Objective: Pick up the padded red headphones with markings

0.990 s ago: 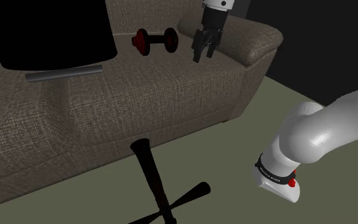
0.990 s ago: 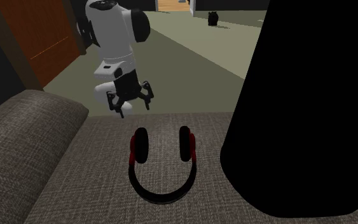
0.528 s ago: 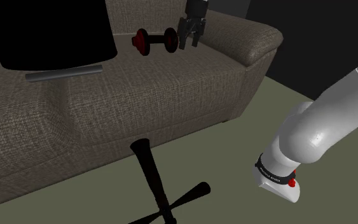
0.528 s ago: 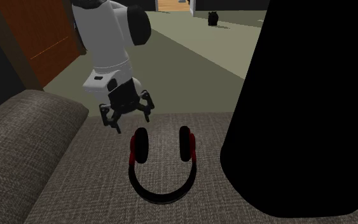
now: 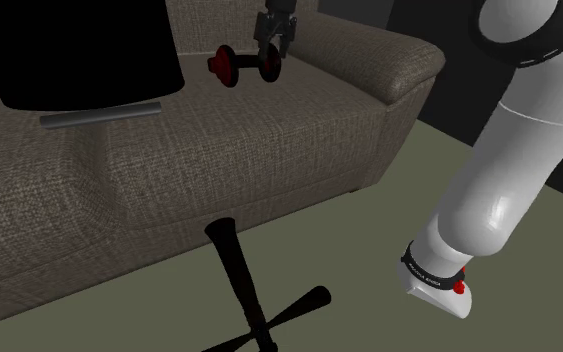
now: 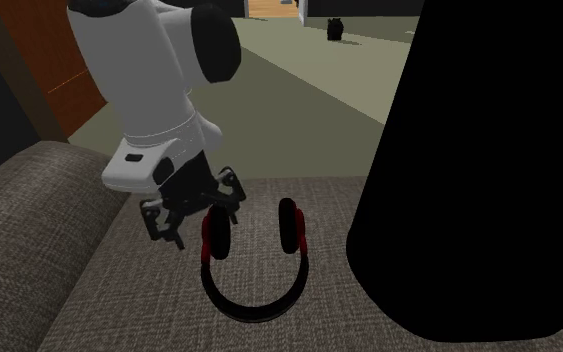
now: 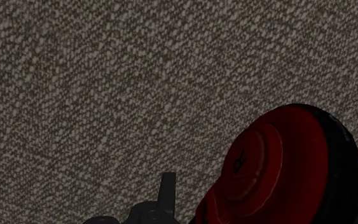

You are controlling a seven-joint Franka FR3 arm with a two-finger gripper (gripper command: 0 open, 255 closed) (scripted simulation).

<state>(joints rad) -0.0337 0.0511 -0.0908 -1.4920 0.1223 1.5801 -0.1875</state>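
The red headphones (image 5: 224,67) lie flat on the seat of a brown-grey sofa (image 5: 299,130), close to the armrest (image 5: 399,65) at the sofa's end. In the second exterior view the headphones (image 6: 255,306) have 2 padded cups, red & black. The cups point at the seat edge on the arm's side, & the black band bends back the other way. The white arm (image 5: 509,150) goes up high & reaches over the sofa. The black gripper (image 5: 270,52) hangs low over the cup nearer the armrest. In the second exterior view the gripper (image 6: 201,218) is tipped a bit & its fingers are spread wide apart, w/ nothing held. It sits right by that cup, but I can't tell if it touches. In the wrist view the red cup (image 7: 279,172) is big & close, w/ a small dark mark on its face (image 7: 240,164). One black finger (image 7: 165,197) pokes in just beside it, over the rough sofa cloth. At the sofa's other end there is a big black shape (image 5: 79,45) w/ a grey bar (image 5: 99,115) under it. On the green floor (image 5: 389,260) in front of the sofa stands a black chair base (image 5: 244,285) w/ star legs. A brown wall (image 6: 79,80) shows far behind the arm.
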